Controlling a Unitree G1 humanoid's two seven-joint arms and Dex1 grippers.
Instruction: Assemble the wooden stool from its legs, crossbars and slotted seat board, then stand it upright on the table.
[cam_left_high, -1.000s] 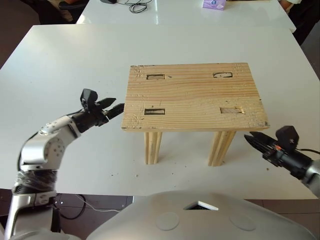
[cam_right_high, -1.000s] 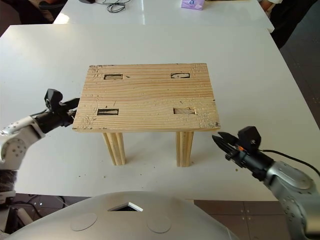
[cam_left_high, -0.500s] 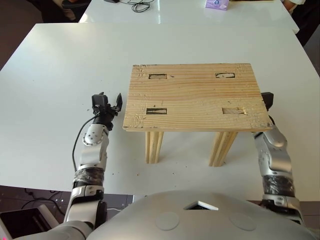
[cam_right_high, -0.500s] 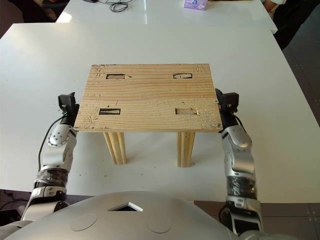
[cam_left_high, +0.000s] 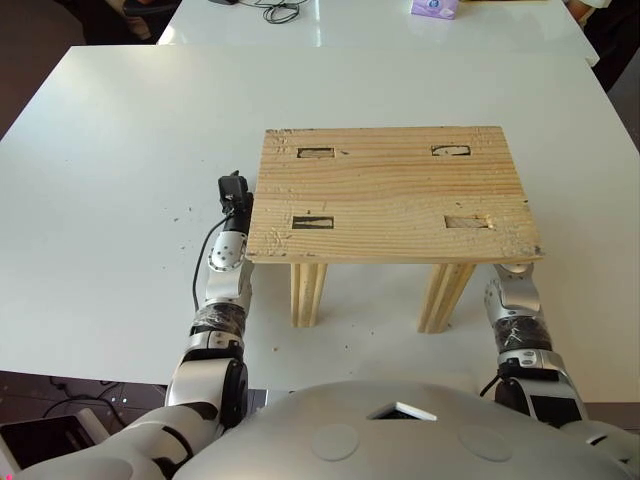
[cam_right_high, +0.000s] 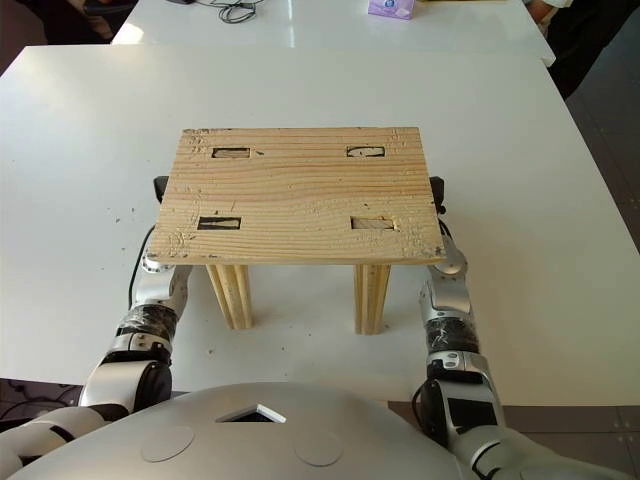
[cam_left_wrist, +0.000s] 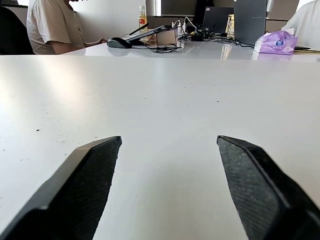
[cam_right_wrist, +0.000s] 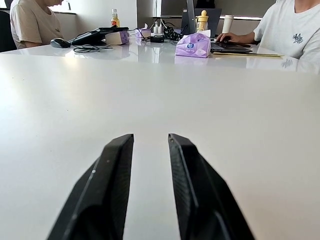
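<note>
Purple tissue pack (cam_left_high: 434, 8) at the top edge (cables (cam_left_high: 275, 12) left of it). The stool (cam_left_high: 385, 195) stands upright mid-frame, my left claw (cam_left_wrist: 169, 138) spread wide at its left edge, my right claw (cam_right_wrist: 150, 135) barely parted at its right

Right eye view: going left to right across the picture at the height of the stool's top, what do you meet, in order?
left gripper → slotted seat board of the standing stool → right gripper. Each gripper sits just off one end edge of the board.

white table (cam_left_high: 120, 150) under upright wooden stool (cam_left_high: 385, 190)
</note>
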